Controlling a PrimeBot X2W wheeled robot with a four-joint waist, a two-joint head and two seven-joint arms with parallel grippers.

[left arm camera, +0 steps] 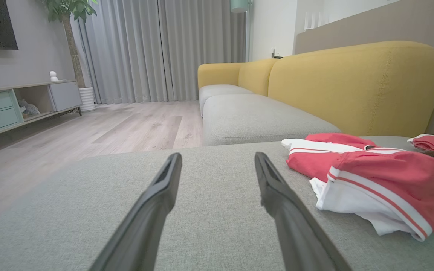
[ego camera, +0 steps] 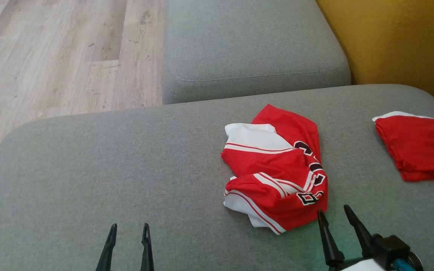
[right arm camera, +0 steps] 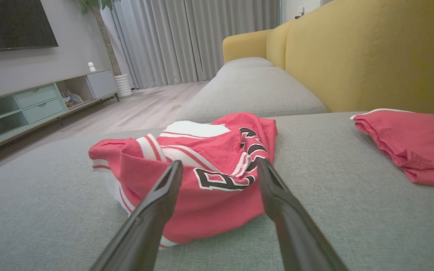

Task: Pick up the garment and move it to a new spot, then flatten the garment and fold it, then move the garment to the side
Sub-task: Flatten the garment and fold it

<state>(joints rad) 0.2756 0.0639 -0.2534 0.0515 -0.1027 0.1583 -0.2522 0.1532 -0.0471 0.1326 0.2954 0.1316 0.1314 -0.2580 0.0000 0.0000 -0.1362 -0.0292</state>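
Observation:
A crumpled red and white garment (ego camera: 277, 169) with black lettering lies in a heap on the grey sofa seat (ego camera: 107, 169). My right gripper (ego camera: 333, 211) stands open just at the garment's near right edge, its fingertips (right arm camera: 173, 171) framing the lettered red cloth (right arm camera: 217, 177) with nothing between them. My left gripper (ego camera: 129, 227) is open over bare grey cushion, well to the left of the heap. In the left wrist view the garment (left arm camera: 371, 177) sits off to the right of my left gripper (left arm camera: 217, 158).
A second, folded red piece (ego camera: 420, 145) lies at the seat's right edge. A separate grey cushion (ego camera: 251, 49) is behind, the yellow backrest (ego camera: 398, 41) at the right, wooden floor (ego camera: 51, 56) to the left. A TV cabinet (right arm camera: 32, 105) stands across the room.

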